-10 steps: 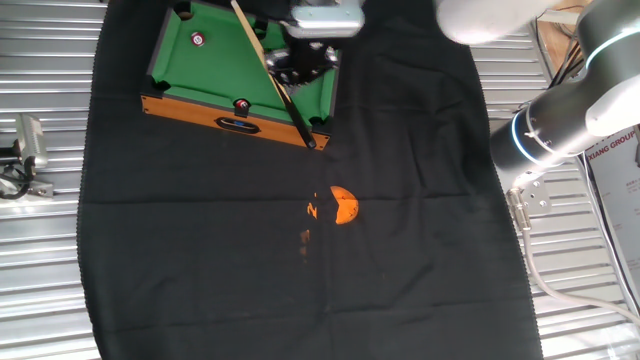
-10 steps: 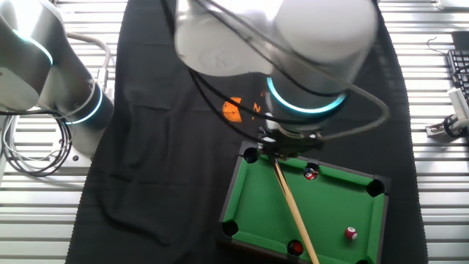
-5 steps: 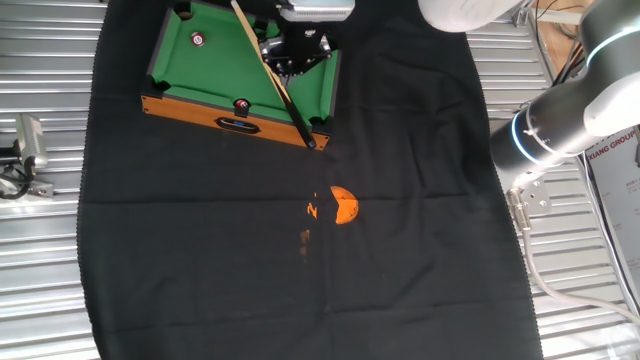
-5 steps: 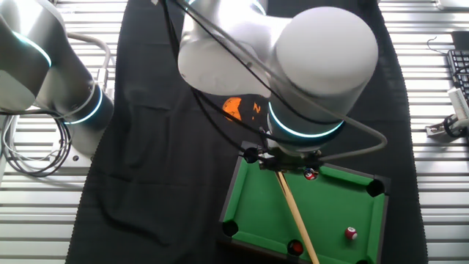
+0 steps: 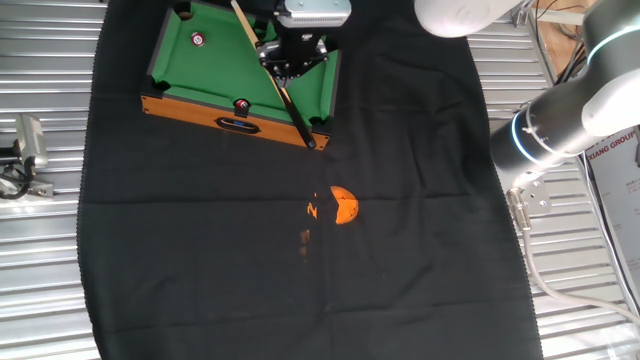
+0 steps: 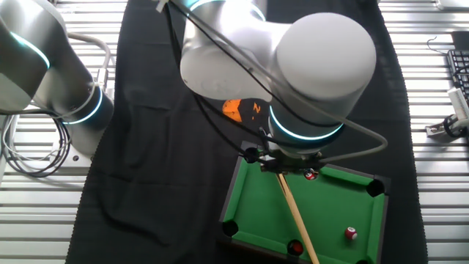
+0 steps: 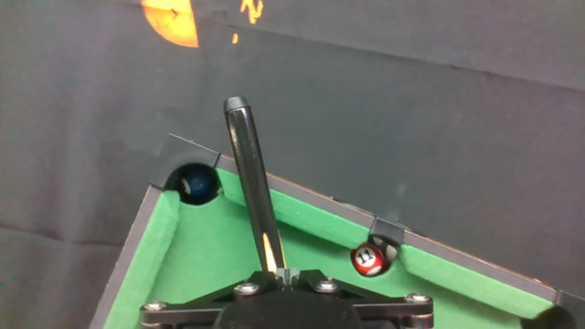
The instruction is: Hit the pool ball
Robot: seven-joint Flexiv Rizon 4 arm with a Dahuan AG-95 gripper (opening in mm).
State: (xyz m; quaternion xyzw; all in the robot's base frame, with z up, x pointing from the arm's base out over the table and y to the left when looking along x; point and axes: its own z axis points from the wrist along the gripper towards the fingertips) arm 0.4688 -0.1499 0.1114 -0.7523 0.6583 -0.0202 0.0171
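Hand view gave me the clearest look: the black two-finger gripper sat at the bottom edge, cut off by the frame, closed just above the slim wooden cue stick with a dark butt, whose black end reached out past the rail of the small green-felt toy pool table. A dark blue ball sat in the corner pocket to the left of the cue, and a red ball with a numbered white centre rested at the side pocket to the right. The tiny bright red pool ball with a white spot did not show there.

In one fixed view I found that pool ball near the far left corner of the table, well apart from the gripper. From the other fixed view, the arm's big grey joint hid the fingers, and the pool ball lay towards the right end, right of the cue. An orange mark showed on the black cloth.
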